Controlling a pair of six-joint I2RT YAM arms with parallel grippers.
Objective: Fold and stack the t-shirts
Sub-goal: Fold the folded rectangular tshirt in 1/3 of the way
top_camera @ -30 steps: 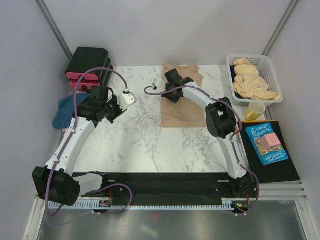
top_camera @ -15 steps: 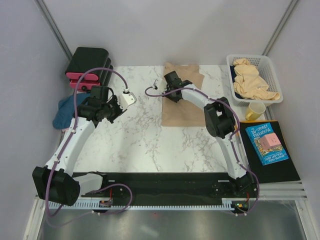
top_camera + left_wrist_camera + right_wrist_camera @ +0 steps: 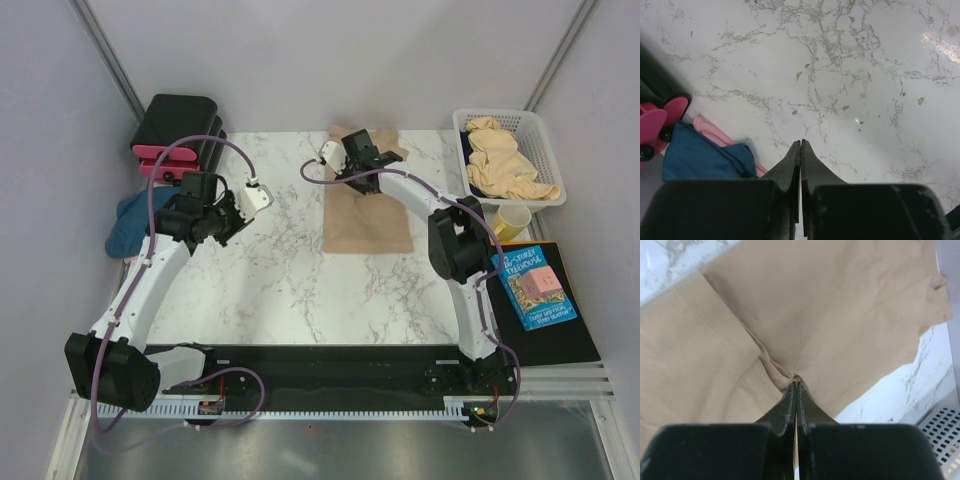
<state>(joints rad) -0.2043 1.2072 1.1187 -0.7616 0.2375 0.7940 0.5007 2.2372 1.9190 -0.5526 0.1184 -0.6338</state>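
A tan t-shirt (image 3: 365,215) lies partly folded at the back middle of the marble table; its far end is raised. My right gripper (image 3: 375,145) is shut on a pinch of that cloth (image 3: 840,315), and creases run from the fingertips (image 3: 797,385). My left gripper (image 3: 262,197) hangs shut and empty over bare marble (image 3: 800,142). A dark blue t-shirt (image 3: 135,225) lies bunched at the table's left edge. In the left wrist view a pink one (image 3: 707,127) shows under the blue one (image 3: 700,157). More tan t-shirts (image 3: 505,165) fill the basket.
A white mesh basket (image 3: 545,135) stands at the back right, with a yellow mug (image 3: 512,222) and a blue book (image 3: 532,287) in front of it. Black-and-pink boxes (image 3: 178,135) sit at the back left corner.
My right gripper has moved toward the back right, taking the pinched end of the tan t-shirt with it. The left arm has stayed still.
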